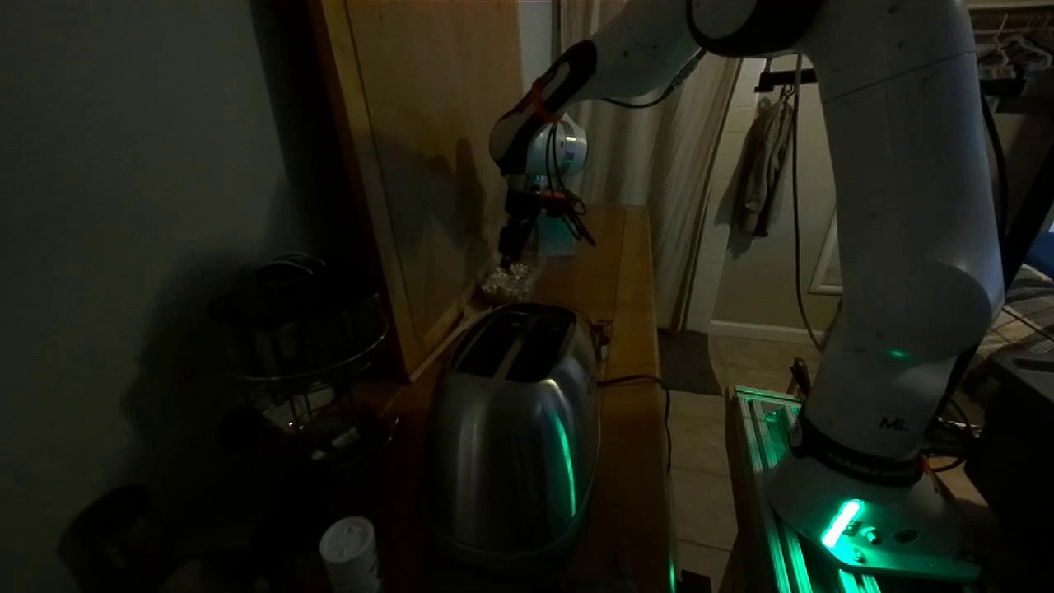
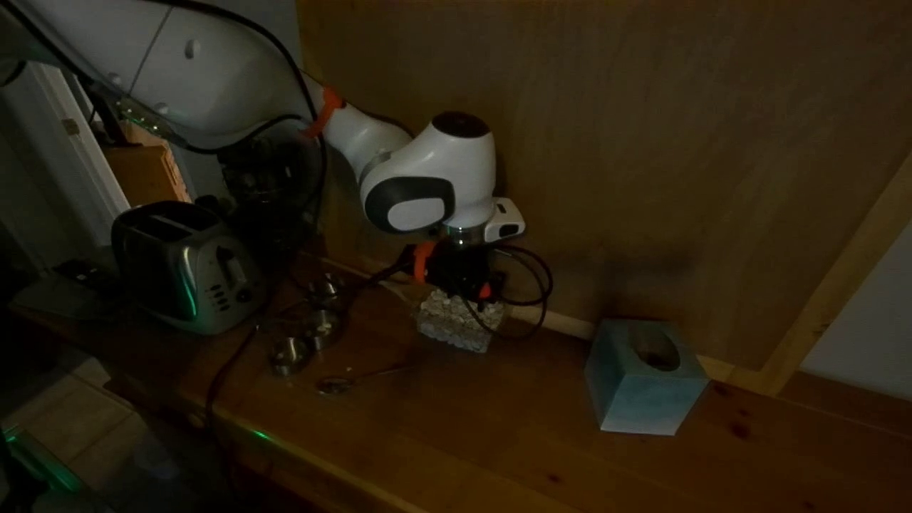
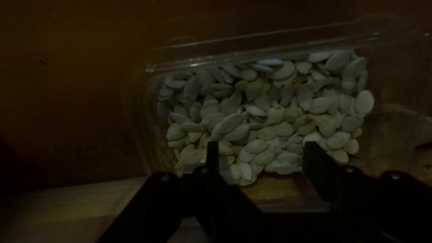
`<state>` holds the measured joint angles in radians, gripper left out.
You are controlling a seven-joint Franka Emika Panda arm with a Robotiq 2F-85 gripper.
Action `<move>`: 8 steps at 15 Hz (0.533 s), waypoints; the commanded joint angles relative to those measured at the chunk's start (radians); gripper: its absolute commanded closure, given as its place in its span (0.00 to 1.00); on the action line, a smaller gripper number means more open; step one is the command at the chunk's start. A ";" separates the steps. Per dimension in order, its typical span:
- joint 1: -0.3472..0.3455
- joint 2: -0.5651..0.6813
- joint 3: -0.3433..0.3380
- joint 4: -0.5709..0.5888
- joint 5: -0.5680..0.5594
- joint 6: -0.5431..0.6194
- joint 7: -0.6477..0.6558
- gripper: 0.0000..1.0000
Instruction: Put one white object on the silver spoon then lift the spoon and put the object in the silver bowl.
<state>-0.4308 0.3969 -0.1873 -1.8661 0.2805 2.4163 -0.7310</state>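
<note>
Whitish flat seeds [image 3: 266, 132], the white objects, fill a clear plastic container [image 2: 456, 339] against the wooden board. My gripper [image 3: 259, 148] points down at this container, its two dark fingers [image 3: 212, 157] spread over the near part of the seeds. The jaws stand well apart and grip nothing that I can make out; whether the tips touch seeds is too dark to tell. A silver spoon [image 2: 335, 385] lies on the wooden surface in front of the container, a small pale speck beside it. Small silver bowls [image 2: 288, 355] stand grouped left of the spoon in an exterior view.
A metal toaster [image 2: 196, 271] stands beyond the bowls, with a dark cord running over the front edge. On the opposite side of the container is a blue tissue box [image 2: 645, 399]. The upright wooden board [image 2: 641, 178] rises close behind the container. The room is dim.
</note>
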 commanded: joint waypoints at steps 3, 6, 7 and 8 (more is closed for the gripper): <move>-0.042 0.059 0.026 0.059 -0.001 0.005 -0.005 0.68; -0.049 0.068 0.027 0.068 -0.005 -0.002 0.000 0.89; -0.049 0.067 0.026 0.065 -0.008 -0.003 0.002 0.97; -0.049 0.069 0.026 0.068 -0.010 -0.005 0.004 0.99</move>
<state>-0.4583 0.4451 -0.1807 -1.8311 0.2798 2.4199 -0.7310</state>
